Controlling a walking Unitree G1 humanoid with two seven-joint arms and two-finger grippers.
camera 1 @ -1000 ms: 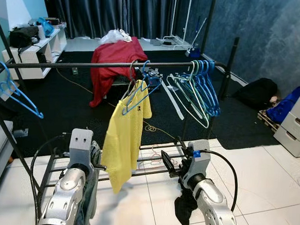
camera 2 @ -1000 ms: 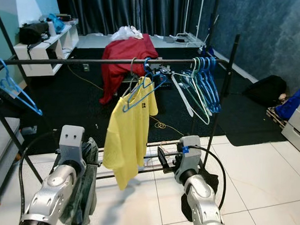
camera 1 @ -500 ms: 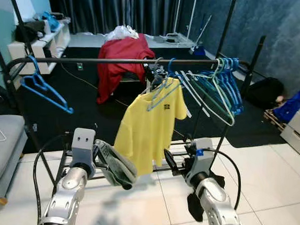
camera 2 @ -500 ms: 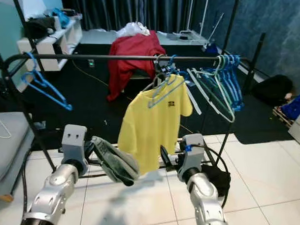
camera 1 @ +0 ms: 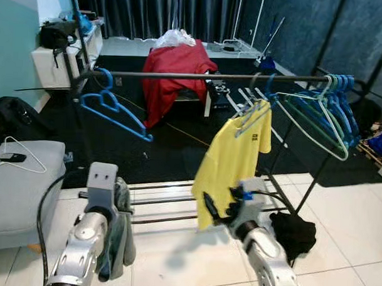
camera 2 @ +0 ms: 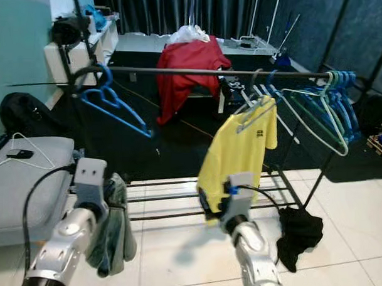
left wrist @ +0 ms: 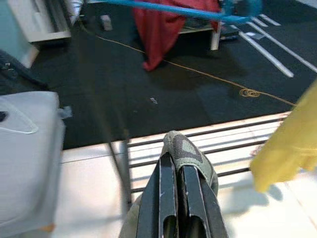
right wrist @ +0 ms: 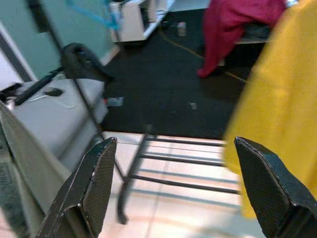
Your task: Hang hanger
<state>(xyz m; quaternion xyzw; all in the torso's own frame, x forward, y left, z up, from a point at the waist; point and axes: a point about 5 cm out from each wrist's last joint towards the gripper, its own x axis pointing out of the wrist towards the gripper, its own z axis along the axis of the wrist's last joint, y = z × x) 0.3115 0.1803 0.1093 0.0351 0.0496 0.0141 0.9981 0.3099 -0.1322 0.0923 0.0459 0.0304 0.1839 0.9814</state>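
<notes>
The rail has bare stretches between the lone blue hanger and the yellow shirt, which hangs low just ahead of the right hand. Farther right, bunched hangers crowd the bar. The rack's low floor bars span the tiles ahead, a grey cushion stands on the left, and dark cloth lies on the floor at right.

Shirt on rail, hangers rightward

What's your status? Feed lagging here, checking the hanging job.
Left gripper shut on grey-green garment. Right gripper open, empty, near yellow T-shirt hanging on rail. Black cloth on floor by rack.
</notes>
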